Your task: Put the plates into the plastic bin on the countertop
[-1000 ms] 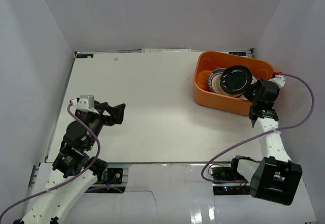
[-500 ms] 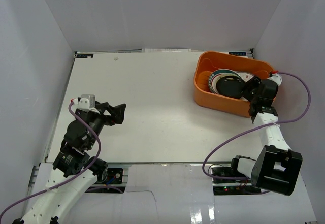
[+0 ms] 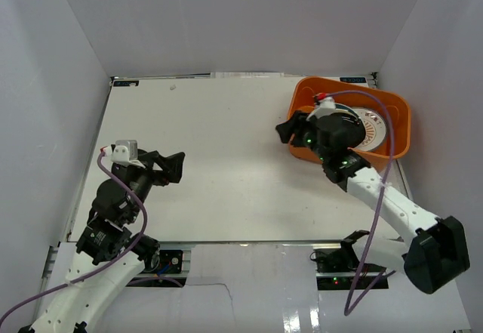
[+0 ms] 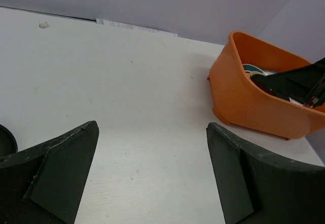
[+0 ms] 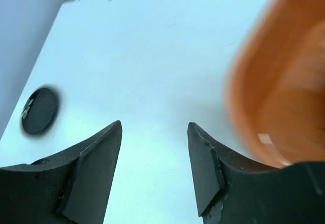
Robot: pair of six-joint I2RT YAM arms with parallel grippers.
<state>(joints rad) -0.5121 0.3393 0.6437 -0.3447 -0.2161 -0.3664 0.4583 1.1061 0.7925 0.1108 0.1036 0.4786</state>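
Left fingers [image 3: 175, 168]: lower left of the top view, spread as wide as they go, holding nothing, over bare bench.
Bench [image 3: 226, 137]: white and matte, walled on three sides.
Dark disc [image 5: 39, 110]: lies flat on the bench at the left of the right wrist view; too blurred to tell what it is.
Right fingers [image 3: 294, 133]: right of centre in the top view, just beside the bin's left wall, about half apart, nothing between them.
Bin [image 3: 401, 125]: orange, on the bench at the upper right, near the right wall.
Plates [image 3: 373, 129]: lying inside the bin; a white one with an orange-brown pattern shows on the right, the others are largely hidden by the right arm.
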